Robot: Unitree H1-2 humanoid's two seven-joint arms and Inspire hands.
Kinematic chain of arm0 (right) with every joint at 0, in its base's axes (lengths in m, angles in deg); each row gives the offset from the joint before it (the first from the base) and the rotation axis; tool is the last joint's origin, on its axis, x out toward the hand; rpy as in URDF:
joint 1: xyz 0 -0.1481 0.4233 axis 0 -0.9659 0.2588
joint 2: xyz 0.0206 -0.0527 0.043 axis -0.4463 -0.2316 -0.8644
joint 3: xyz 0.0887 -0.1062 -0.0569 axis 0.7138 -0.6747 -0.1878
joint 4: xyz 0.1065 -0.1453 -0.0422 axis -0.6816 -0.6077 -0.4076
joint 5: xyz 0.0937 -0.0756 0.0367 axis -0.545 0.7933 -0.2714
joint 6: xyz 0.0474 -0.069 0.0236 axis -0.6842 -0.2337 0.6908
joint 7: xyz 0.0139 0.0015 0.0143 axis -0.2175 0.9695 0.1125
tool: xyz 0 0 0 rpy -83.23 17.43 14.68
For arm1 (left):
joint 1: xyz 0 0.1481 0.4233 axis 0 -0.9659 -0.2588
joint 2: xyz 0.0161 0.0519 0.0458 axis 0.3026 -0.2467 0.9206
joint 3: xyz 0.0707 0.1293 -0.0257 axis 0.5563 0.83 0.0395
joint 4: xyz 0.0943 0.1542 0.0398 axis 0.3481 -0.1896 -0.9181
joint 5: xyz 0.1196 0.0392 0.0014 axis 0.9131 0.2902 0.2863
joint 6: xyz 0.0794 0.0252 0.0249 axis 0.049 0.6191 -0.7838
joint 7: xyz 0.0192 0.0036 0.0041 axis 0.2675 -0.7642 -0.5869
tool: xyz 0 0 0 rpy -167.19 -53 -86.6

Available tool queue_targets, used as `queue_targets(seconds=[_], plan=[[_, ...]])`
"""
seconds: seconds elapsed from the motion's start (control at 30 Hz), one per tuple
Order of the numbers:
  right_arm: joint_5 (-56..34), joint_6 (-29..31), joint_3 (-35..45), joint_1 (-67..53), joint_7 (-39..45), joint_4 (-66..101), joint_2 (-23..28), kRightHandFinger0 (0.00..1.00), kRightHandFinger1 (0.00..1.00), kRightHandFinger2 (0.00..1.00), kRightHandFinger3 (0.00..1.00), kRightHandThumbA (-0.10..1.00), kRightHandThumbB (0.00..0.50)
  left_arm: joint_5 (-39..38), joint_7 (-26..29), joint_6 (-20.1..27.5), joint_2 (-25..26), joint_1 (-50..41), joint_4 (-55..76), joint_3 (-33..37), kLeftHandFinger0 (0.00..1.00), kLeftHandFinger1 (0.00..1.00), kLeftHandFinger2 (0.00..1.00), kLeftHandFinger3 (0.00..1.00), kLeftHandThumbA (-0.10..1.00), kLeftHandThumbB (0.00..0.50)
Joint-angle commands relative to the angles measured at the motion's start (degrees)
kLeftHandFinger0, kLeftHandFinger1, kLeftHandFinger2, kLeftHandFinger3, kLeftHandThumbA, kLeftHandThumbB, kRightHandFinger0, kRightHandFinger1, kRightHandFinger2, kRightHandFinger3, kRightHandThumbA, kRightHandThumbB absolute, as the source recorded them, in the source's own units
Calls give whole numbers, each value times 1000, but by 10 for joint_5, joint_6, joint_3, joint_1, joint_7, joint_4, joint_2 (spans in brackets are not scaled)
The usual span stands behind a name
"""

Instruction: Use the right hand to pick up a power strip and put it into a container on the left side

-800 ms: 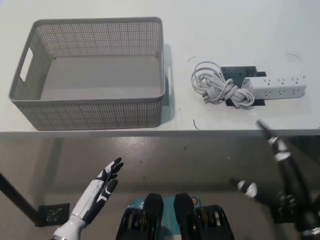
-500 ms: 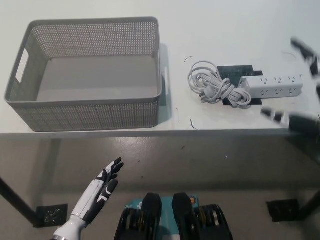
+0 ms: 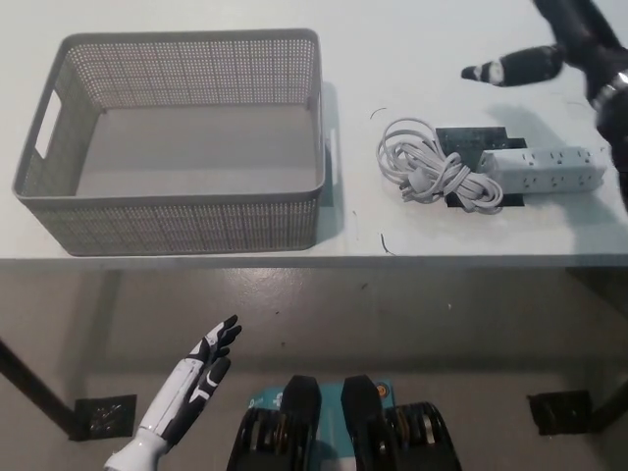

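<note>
Since the earlier frames: right hand has risen from below the table edge at lower right, past the strip's right end, to the upper right of the view, now above the table beyond the strip; basket, strip and cord keep their places on the table, and the left hand is as before.

Table: white top, filling the upper half of the view, its front edge running left to right.

Basket: grey perforated container, rectangular, on the left part of the table, a handle slot in each short wall, open side up, nothing visible inside.

Right hand: black, over the far right of the table, clear of the strip and holding nothing; one finger juts toward picture left, the rest is cut by the frame edge, so the state of its fingers cannot be told.

Left hand: white with dark fingertips, resting low at lower left below the table edge, fingers straight and slightly spread, holding nothing.

Cord: white, coiled in loose loops, right of the basket and apart from it, touching the strip's left end.

Power strip: white, lying flat on the right part of the table, long axis left to right, sockets facing up, left end meeting the cord, resting partly on a dark mat.
</note>
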Motion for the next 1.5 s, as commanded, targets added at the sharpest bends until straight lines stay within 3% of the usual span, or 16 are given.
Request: queue_targets(seconds=[0.0,0.03,0.07,0.23,0.4,0.5,0.67,0.73,0.8,1.07,1.2,1.33,1.47], plan=[[66,-96,-90,238,141,-284,-49,1000,1000,1000,1000,1000,366,4,-13,42,22,-6,34,-4,1000,1000,1000,1000,1000,279],[60,-95,-93,247,144,-308,-56,1000,1000,1000,1000,1000,369,5,-13,42,22,-6,35,-4,1000,1000,1000,1000,1000,279],[63,-97,-100,258,146,-332,-65,1000,1000,1000,1000,1000,425,4,-13,42,23,-6,35,-5,1000,1000,1000,1000,1000,277],[72,-100,-139,304,171,-441,-101,1000,1000,1000,1000,1000,486,7,-14,36,24,-6,39,-6,1000,1000,1000,1000,1000,273],[62,-99,-162,347,263,-510,-115,1000,1000,1000,1000,1000,395,6,-16,38,23,-4,37,-7,1000,1000,1000,1000,1000,265],[66,-101,-178,364,274,-532,-121,1000,1000,1000,1000,1000,412,5,-18,32,25,-2,40,-7,1000,1000,1000,1000,1000,263],[83,-70,-213,384,288,-546,-121,1000,1000,1000,1000,1000,396,3,-19,33,27,-4,37,-7,1000,1000,1000,1000,1000,262],[94,-72,-227,390,280,-544,-116,1000,1000,1000,1000,1000,425,3,-20,34,27,-3,35,-6,1000,1000,1000,1000,1000,258],[88,-70,-225,396,280,-545,-112,1000,1000,1000,1000,1000,395,6,-17,33,27,-2,35,-6,1000,1000,1000,1000,1000,257],[98,-67,-241,397,293,-549,-101,1000,1000,1000,1000,1000,434,0,-18,39,28,0,29,-6,1000,1000,1000,1000,1000,259],[101,-37,-247,378,310,-545,-94,1000,1000,1000,1000,1000,326,-2,-21,36,28,-2,33,-4,1000,1000,1000,1000,1000,253],[90,-76,-232,363,306,-553,-100,1000,1000,1000,1000,1000,344,2,-20,40,28,0,29,-6,1000,1000,1000,1000,1000,252],[104,-37,-243,343,297,-549,-97,1000,1000,1000,1000,1000,300,3,-20,37,27,1,32,-7,1000,1000,1000,1000,1000,249]])
